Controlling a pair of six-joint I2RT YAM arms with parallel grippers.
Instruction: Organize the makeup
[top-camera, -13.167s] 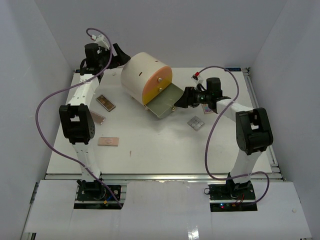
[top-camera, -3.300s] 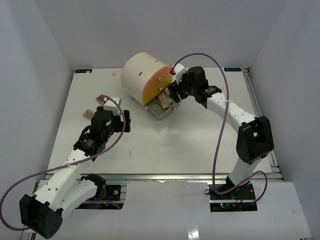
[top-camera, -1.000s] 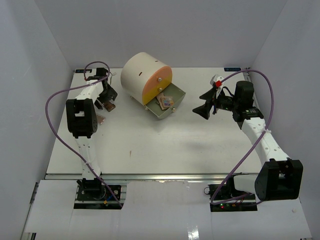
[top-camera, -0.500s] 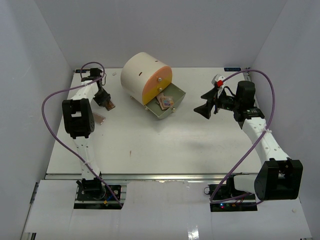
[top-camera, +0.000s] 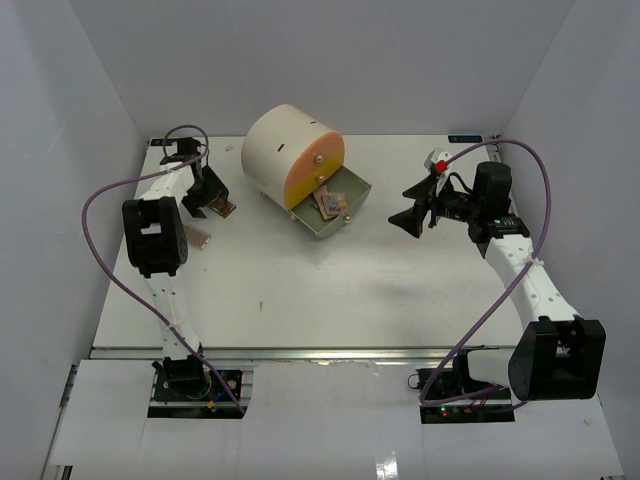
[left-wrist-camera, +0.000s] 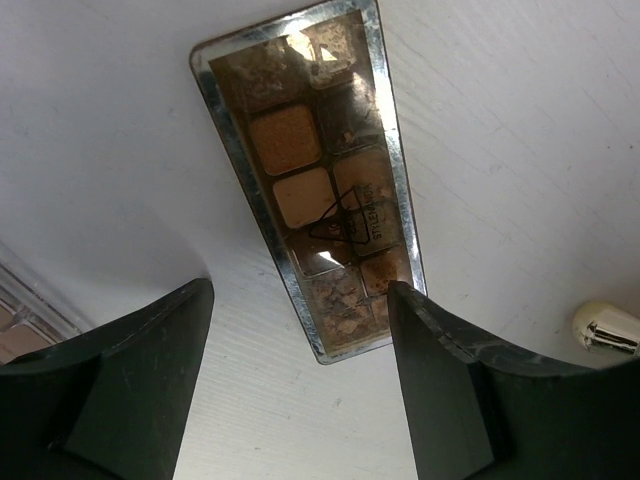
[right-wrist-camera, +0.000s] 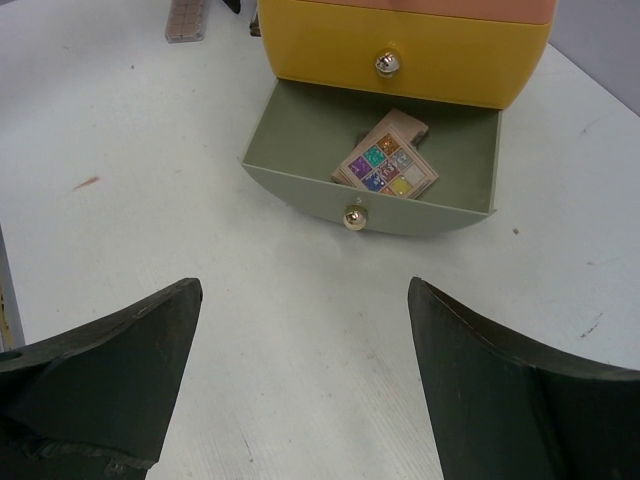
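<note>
A long brown-shade palette (left-wrist-camera: 318, 195) with a silver rim lies flat on the table at the far left (top-camera: 224, 208). My left gripper (left-wrist-camera: 300, 400) (top-camera: 212, 200) hovers open over its near end, and the right finger (left-wrist-camera: 460, 390) overlaps the palette's corner in view. A pinkish palette (top-camera: 197, 238) lies nearer, beside the left arm. A square colour palette (right-wrist-camera: 385, 165) rests on a tan one inside the open grey drawer (right-wrist-camera: 300, 190) (top-camera: 350, 200). My right gripper (right-wrist-camera: 300, 390) (top-camera: 410, 218) stands open and empty, facing the drawer from the right.
The cream cylindrical drawer unit (top-camera: 280, 145) with an orange-yellow front (right-wrist-camera: 400, 40) stands at the back centre. One of its feet (left-wrist-camera: 605, 328) shows right of the left gripper. Grey walls close the table on three sides.
The left wrist has moved across and down low over the brown palette, which now lies a little further right. The right arm has moved up and away from the drawer.
</note>
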